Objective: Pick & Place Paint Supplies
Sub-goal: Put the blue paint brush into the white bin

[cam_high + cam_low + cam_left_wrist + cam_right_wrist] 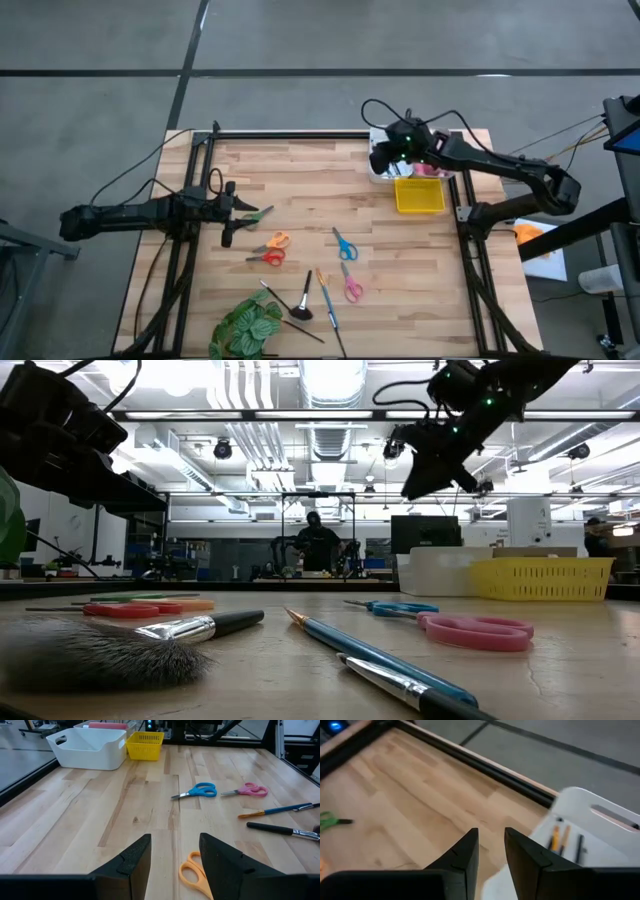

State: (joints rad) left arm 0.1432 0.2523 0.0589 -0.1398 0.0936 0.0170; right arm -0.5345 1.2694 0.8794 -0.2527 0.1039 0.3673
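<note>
While my right wrist view alone shows thin brushes (559, 838) inside the white plastic bin (600, 827), scissors and brushes lie at six o'clock on the wooden table (300, 170). My right gripper (491, 851) is slightly parted and empty; my left gripper (174, 855) is partly open over green-handled scissors (194, 874). No writing is legible.
</note>
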